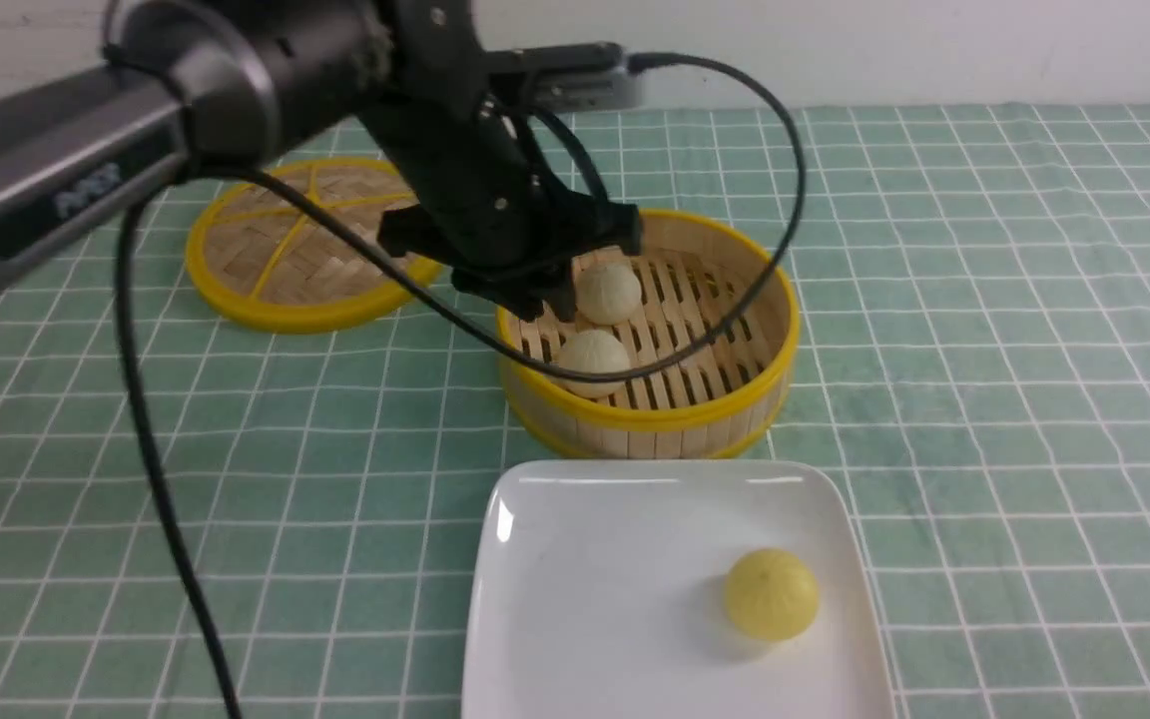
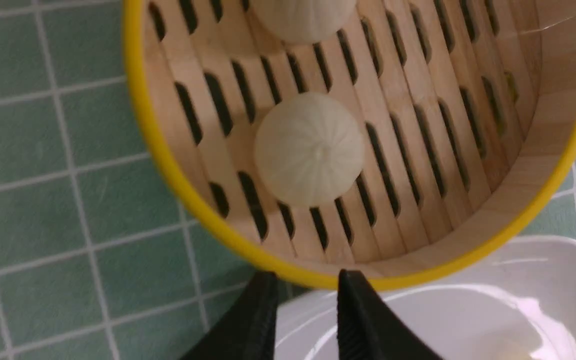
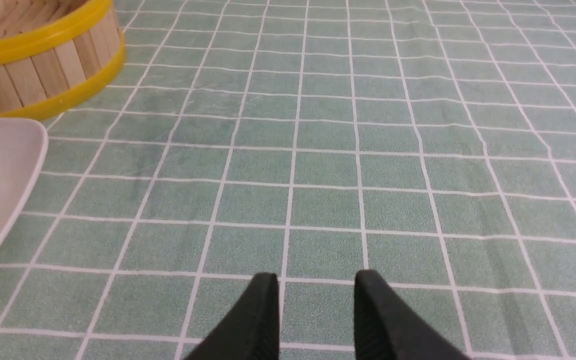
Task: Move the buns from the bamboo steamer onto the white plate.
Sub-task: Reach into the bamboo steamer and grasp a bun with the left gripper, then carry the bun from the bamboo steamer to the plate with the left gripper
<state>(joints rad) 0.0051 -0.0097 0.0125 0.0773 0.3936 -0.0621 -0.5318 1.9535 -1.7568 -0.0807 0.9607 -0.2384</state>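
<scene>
One yellow bun (image 1: pixel 771 594) is seen on the single white plate (image 1: pixel 585 599). Two buns (image 1: pixel 592 361) are contained in the one bamboo steamer (image 1: pixel 655 417) behind it. Over the steamer, the left gripper (image 2: pixel 308 279) is parted narrowly and empty. The right gripper (image 3: pixel 315 277) is likewise parted and empty, over the tabletop (image 3: pixel 418 150).

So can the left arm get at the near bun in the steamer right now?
Probably yes. The left end effector hangs open above the steamer, whose lid lies aside, and nothing covers the near bun. Only the steamer's wall might crowd it.
</scene>
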